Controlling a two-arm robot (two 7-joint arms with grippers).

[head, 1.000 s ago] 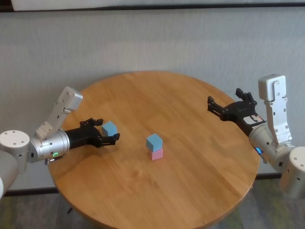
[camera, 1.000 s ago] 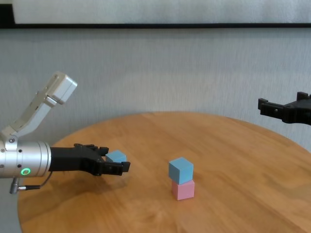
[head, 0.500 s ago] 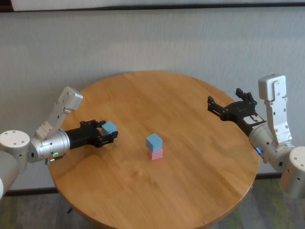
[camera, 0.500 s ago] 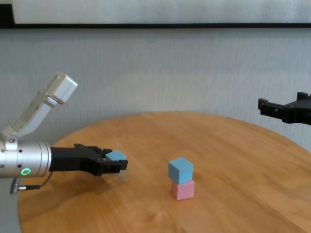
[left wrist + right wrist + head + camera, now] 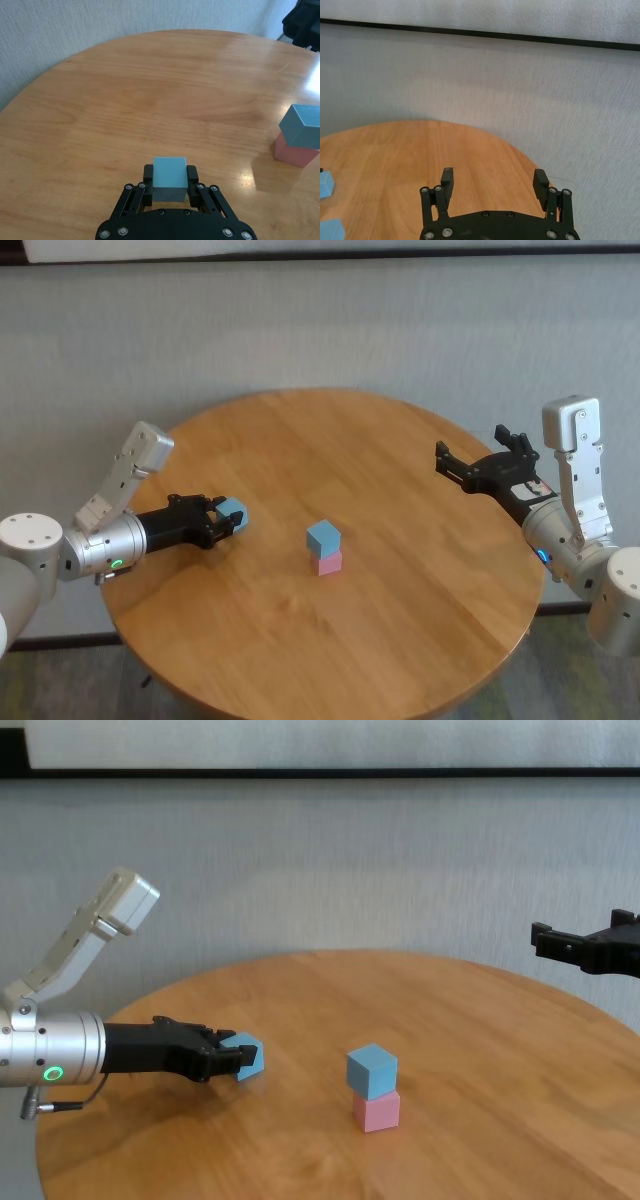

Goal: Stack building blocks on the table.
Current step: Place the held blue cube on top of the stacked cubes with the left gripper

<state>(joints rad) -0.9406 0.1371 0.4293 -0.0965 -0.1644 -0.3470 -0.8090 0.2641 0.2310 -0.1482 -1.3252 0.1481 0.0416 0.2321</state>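
- Left gripper (image 5: 169, 186) has its two fingers pressed flat against opposite side faces of the loose light blue block (image 5: 169, 178), and that's a squeeze: jaws drawn in to the block's width, cube pinched square between the pads.
- That held block sits low over the left side of the table (image 5: 420, 640), near the left edge; from the chest view it looks at or just off the wood, and I can't call whether it is lifted clear.
- Grip is on the sides and leaves the block's underside free, which I judge is exactly what you want for setting it down on another cube.
- Out toward the middle of the tabletop stands the target: a second light blue block (image 5: 323, 537) sitting on the pink block (image 5: 328, 562), touching, a two-high stack with the upper cube turned a little against the lower one.
- Stack and held block are well apart, with bare wood between them, so the carry path looks open to me.
- My read on the step: pickup just being secured, with lift, carry and placement on top yet to come; two of three blocks are stacked.
- Watch that twisted top cube — it offers a skewed landing face, so a careless touchdown could nudge the stack.
- Right gripper (image 5: 494, 186) hovers by the right edge of the table, fingers spread wide and holding nothing, parked clear of the action.
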